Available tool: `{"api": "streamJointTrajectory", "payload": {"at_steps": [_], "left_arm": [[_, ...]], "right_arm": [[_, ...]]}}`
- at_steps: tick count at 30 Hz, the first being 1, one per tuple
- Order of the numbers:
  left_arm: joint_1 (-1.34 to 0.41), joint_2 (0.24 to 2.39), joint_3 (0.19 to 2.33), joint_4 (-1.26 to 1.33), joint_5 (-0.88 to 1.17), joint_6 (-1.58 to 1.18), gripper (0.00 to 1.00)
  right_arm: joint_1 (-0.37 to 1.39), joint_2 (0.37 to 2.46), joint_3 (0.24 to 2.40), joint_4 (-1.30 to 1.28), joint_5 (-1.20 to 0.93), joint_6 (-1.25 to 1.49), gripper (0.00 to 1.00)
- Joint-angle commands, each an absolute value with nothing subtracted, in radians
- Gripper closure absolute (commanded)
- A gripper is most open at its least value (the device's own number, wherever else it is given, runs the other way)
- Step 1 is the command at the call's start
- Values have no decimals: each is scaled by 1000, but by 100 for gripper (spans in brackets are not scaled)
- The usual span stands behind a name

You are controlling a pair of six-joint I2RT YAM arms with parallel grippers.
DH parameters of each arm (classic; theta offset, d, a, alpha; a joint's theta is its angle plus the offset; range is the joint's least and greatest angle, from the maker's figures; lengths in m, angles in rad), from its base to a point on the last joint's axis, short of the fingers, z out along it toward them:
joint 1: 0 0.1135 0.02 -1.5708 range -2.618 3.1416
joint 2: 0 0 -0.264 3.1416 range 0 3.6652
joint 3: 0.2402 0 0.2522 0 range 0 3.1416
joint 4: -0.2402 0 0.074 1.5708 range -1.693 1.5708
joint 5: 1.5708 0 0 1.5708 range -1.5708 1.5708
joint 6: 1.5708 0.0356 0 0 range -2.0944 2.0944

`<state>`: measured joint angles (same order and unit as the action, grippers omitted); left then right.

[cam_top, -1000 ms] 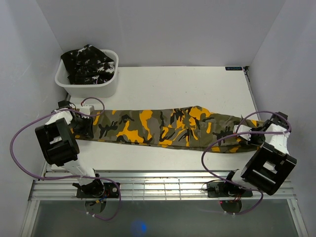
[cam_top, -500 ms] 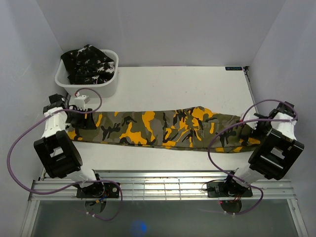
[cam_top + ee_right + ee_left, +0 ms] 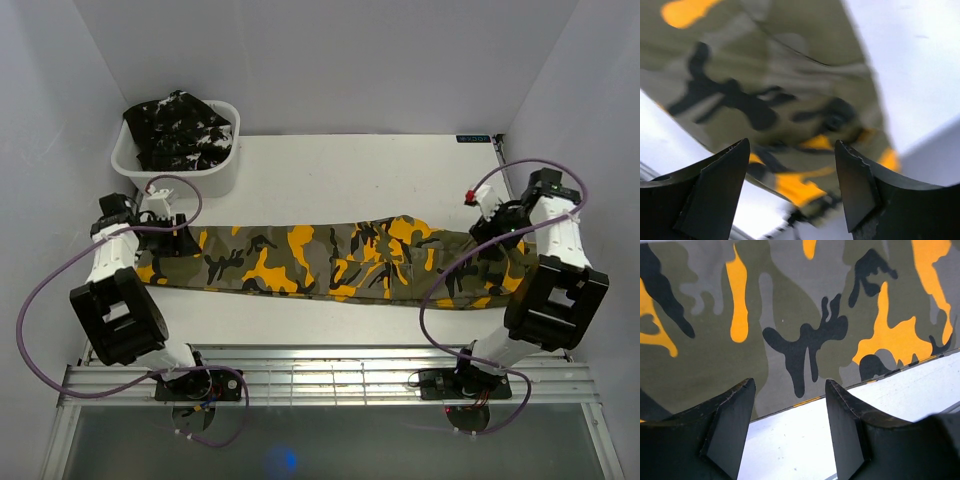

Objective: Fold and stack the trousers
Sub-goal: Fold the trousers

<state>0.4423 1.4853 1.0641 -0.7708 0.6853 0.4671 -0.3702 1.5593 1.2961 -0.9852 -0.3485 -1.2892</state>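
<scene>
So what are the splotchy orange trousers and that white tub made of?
The orange trousers look like soft matte cloth: they lie limp with wrinkles and seams. The white tub looks like smooth hard plastic, probably, from its rounded moulded rim and even walls.

- You face a white table (image 3: 340,170), matte and lit by soft, even light from above.
- Plain white walls close it in on three sides: a back wall (image 3: 330,60), a left wall (image 3: 40,120) and a right wall (image 3: 590,90).
- Along the near edge you see a ribbed metal rail (image 3: 330,375) running the table's width.
- Below the rail lies a glossy grey-green strip (image 3: 400,445), with a small blue glint (image 3: 283,460) of reflected light on it.
- A small dark label (image 3: 473,139) sits at the table's far right corner.
- A white tub (image 3: 190,180) stands in the far left corner, close to the left wall.
</scene>
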Motion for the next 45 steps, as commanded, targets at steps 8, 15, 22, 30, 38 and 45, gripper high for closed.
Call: {"api": "streamJointTrajectory", "payload": {"at_steps": [8, 15, 22, 30, 38, 45], "left_arm": [[486, 1657, 951, -626, 520, 376, 34], [676, 1704, 943, -763, 547, 530, 42], [491, 1387, 1048, -999, 874, 862, 28], [-249, 1298, 959, -404, 720, 520, 28], [-699, 1689, 1084, -163, 470, 468, 30], [-804, 1904, 1161, -132, 379, 407, 30]], "right_arm": [[-316, 1660, 955, -751, -143, -1034, 35], [-307, 1705, 995, -797, -130, -1106, 39], [-177, 1634, 1522, -1076, -598, -925, 32], [46, 1968, 1798, -865, -568, -575, 45], [133, 2201, 1916, -693, -476, -411, 46], [199, 2229, 1795, -699, -364, -491, 42]]}}
